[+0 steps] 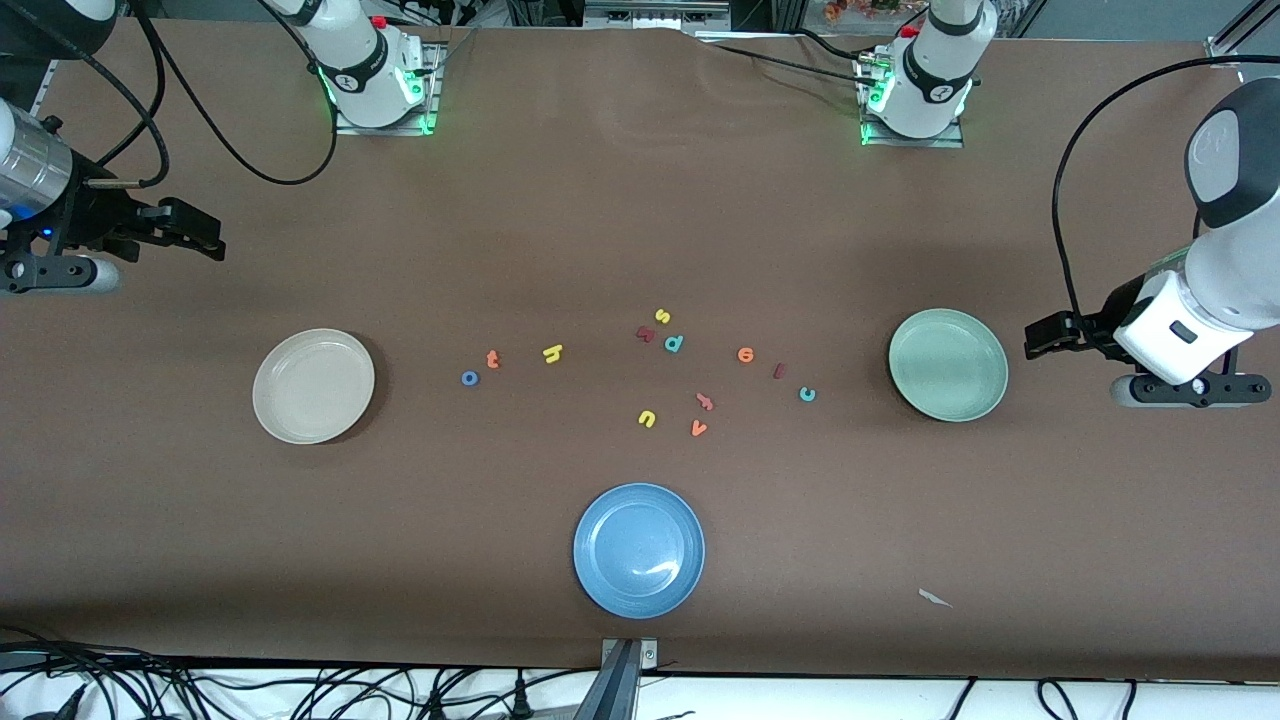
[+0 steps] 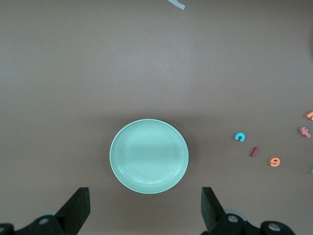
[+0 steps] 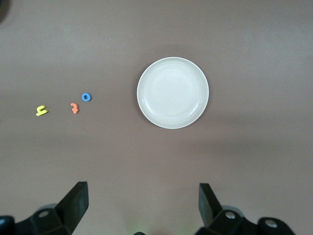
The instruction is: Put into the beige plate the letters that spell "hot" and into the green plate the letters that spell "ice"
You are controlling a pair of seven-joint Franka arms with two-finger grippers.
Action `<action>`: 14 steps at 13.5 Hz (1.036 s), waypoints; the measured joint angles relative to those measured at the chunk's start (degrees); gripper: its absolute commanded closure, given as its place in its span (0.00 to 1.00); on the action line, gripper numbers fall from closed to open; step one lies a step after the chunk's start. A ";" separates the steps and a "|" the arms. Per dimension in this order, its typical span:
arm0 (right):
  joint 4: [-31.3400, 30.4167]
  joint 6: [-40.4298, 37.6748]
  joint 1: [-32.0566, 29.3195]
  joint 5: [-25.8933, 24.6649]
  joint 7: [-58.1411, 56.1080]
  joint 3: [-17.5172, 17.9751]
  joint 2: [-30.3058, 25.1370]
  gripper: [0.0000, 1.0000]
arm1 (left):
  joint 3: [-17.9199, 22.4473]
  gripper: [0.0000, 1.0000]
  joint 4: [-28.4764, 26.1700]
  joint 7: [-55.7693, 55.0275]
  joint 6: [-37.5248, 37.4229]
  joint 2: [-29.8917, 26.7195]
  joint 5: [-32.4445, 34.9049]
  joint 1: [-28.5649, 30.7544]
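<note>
The blue o (image 1: 469, 378), orange t (image 1: 491, 358) and yellow h (image 1: 553, 352) lie in a row beside the empty beige plate (image 1: 313, 385). The orange e (image 1: 745, 354), dark red i (image 1: 779, 371) and teal c (image 1: 807, 394) lie beside the empty green plate (image 1: 948, 364). My left gripper (image 1: 1040, 335) hangs open over bare table at the left arm's end, next to the green plate (image 2: 149, 156). My right gripper (image 1: 205, 235) hangs open over bare table at the right arm's end; its wrist view shows the beige plate (image 3: 172, 93).
A blue plate (image 1: 639, 550) sits near the front edge. Other letters lie mid-table: yellow s (image 1: 662, 316), dark red k (image 1: 645, 334), teal p (image 1: 674, 343), yellow u (image 1: 646, 418), orange v (image 1: 698, 428). A paper scrap (image 1: 935, 598) lies near the front.
</note>
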 measured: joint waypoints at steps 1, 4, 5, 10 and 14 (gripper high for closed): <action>0.00 0.00 0.00 0.00 0.00 0.00 0.00 0.00 | -0.04 0.00 0.00 -0.22 0.00 0.00 0.00 -0.11; 0.00 0.01 0.00 0.00 0.00 0.00 0.00 0.00 | -0.11 0.00 -0.04 -1.18 -0.08 0.01 0.00 -0.20; 0.00 0.01 0.00 0.00 0.00 0.00 0.00 0.00 | -0.11 0.00 -0.06 -1.28 -0.14 0.02 0.00 -0.20; 0.00 0.00 0.00 0.00 0.00 0.00 0.02 0.00 | -0.12 0.00 -0.13 -1.48 -0.16 0.03 0.00 -0.21; 0.00 0.00 -0.01 0.00 0.04 0.00 0.03 0.00 | -0.12 0.00 -0.13 -1.49 -0.16 0.03 0.00 -0.21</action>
